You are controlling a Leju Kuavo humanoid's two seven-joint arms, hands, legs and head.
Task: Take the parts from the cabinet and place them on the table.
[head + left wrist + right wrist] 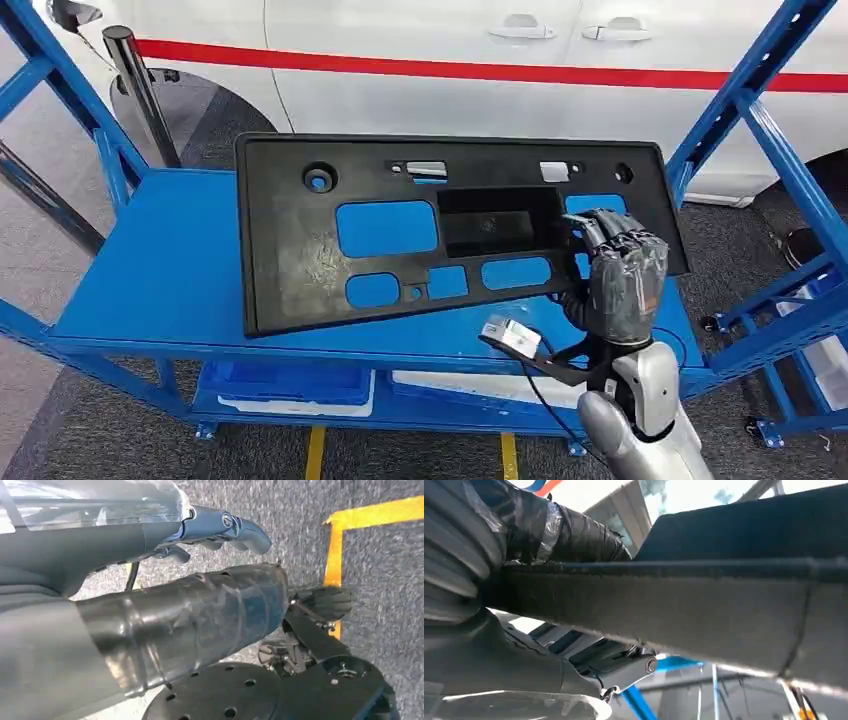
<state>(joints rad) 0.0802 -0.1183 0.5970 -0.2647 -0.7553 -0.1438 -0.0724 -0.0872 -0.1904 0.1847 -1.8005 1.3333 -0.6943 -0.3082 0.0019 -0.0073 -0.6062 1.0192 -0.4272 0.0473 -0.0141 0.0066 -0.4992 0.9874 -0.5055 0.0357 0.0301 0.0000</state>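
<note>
Black plastic panel (300, 250): broad, flat, roughly rectangular, matte with scuffed grey patches; several rounded-rectangle cut-outs, a recessed central pocket and small round holes along the far edge. Tilted, held up above the blue metal shelf (150, 280), its left end nearer the head camera. In the right wrist view its edge (674, 610) appears as a thick, grainy dark band.

Right hand (620, 270): dark fingers wrapped in glossy film, grasping the panel's right end, on a silver arm.

Left hand (210, 615): film-wrapped, hanging over speckled grey carpet with a yellow floor line (350, 530); fingers extended, holding nothing.

Surroundings: blue steel rack; white car (400, 40) with red stripe behind.
</note>
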